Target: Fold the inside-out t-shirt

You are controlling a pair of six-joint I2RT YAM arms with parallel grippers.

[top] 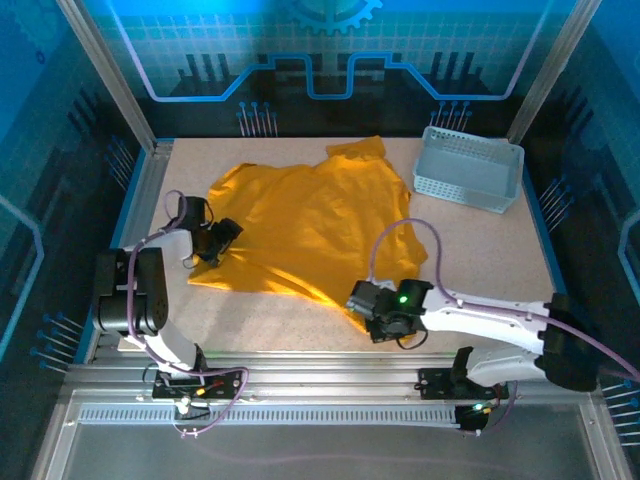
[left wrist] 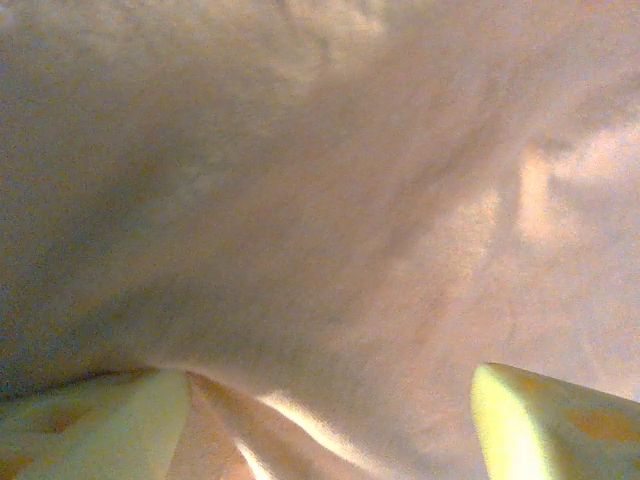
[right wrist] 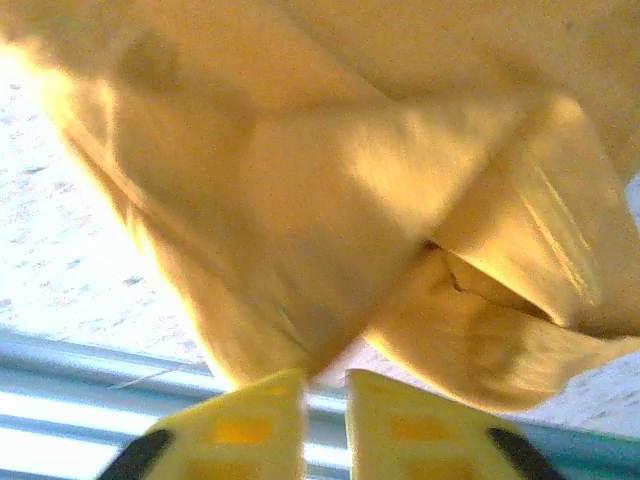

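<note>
The mustard-yellow inside-out t-shirt [top: 320, 220] lies spread and rumpled across the middle of the table. My left gripper [top: 222, 240] sits at its left edge. In the left wrist view its fingers [left wrist: 560, 420] stand wide apart, so the left gripper [left wrist: 330, 385] is open, with t-shirt fabric [left wrist: 330, 200] bulging between and beyond them. My right gripper [top: 362, 300] is at the shirt's near hem corner. In the right wrist view its fingers [right wrist: 250, 425] are parted by a narrow gap, so the right gripper [right wrist: 325, 378] is open. A folded corner of the t-shirt [right wrist: 300, 200] hangs just at the tips.
A pale grey perforated basket [top: 468, 170] stands at the back right, close to the shirt's sleeve. Bare speckled table [top: 480, 260] lies to the right of the shirt. The metal front rail [top: 320, 380] runs just in front of the right gripper.
</note>
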